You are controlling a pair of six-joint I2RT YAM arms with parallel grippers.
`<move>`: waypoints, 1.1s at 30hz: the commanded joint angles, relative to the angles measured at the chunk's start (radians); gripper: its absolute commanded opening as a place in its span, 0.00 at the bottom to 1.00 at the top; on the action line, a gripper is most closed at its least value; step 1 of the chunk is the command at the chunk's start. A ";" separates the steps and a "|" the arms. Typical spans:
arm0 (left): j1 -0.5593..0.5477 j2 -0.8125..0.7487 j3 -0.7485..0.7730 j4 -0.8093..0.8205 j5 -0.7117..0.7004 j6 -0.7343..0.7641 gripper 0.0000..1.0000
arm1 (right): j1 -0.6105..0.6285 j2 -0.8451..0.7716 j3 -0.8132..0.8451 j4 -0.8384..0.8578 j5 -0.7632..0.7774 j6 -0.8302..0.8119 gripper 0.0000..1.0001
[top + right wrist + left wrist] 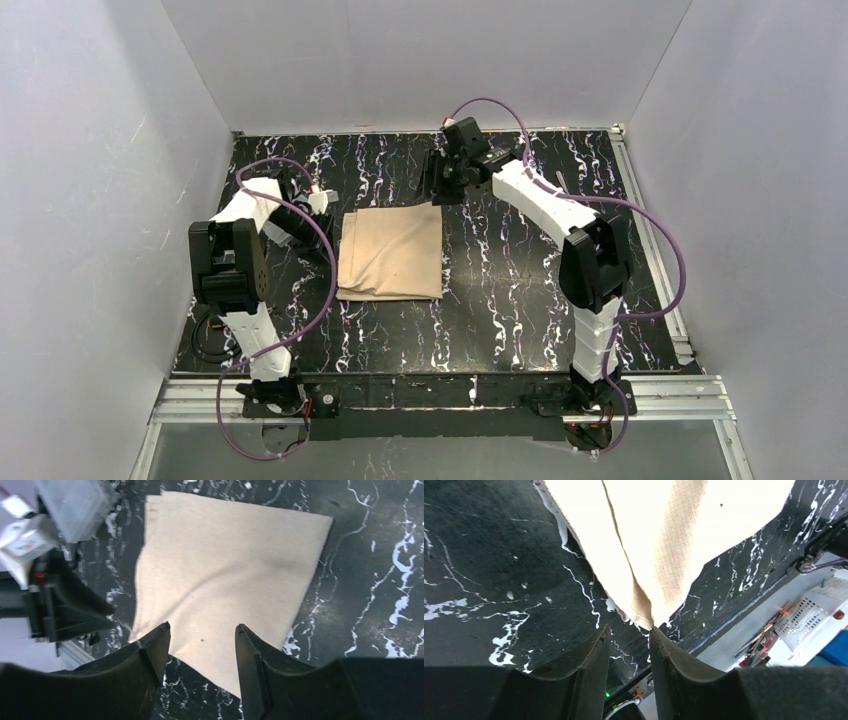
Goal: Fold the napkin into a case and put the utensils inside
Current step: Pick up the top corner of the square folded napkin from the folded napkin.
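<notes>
Where the overhead view shows the napkin (390, 252) flat on the counter (520, 300), the left wrist view shows its corner at the part-open, empty left tool (629, 628); the right tool (202, 626), open and empty, hovers above its edge

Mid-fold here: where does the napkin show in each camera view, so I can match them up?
Top external: napkin lies at the centre of the table.
Left wrist: upper middle, one corner reaching down to the left pincer.
Right wrist: centre, near edge at the right pincer.
Shared landmark: the black, white-veined table under it in all three.
</notes>
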State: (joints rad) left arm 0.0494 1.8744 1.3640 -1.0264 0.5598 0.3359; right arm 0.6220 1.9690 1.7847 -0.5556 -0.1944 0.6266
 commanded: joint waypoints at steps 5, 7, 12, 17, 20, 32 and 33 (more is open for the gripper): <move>-0.035 -0.087 -0.017 -0.080 0.110 0.006 0.34 | 0.034 0.089 -0.022 -0.109 0.046 -0.080 0.46; -0.078 -0.099 -0.024 -0.080 0.125 0.010 0.34 | 0.036 0.075 -0.067 -0.103 0.051 -0.072 0.45; -0.150 -0.112 -0.051 -0.053 0.108 0.007 0.32 | 0.036 0.019 -0.184 -0.005 -0.002 -0.053 0.47; -0.189 -0.120 -0.122 0.044 -0.009 -0.024 0.28 | 0.035 0.013 -0.195 -0.017 -0.024 -0.053 0.51; -0.189 -0.139 -0.155 0.080 -0.084 -0.025 0.25 | 0.026 0.000 -0.208 -0.011 -0.035 -0.054 0.53; -0.186 -0.142 -0.245 0.158 -0.192 0.005 0.12 | -0.042 0.054 -0.161 -0.042 -0.222 -0.106 0.54; -0.186 -0.139 -0.254 0.167 -0.200 0.007 0.12 | -0.048 0.060 -0.153 -0.043 -0.227 -0.108 0.54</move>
State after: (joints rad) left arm -0.1402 1.7542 1.1465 -0.8845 0.4099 0.3199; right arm 0.5949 2.0220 1.5700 -0.5781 -0.3519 0.5549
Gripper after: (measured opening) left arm 0.128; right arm 0.535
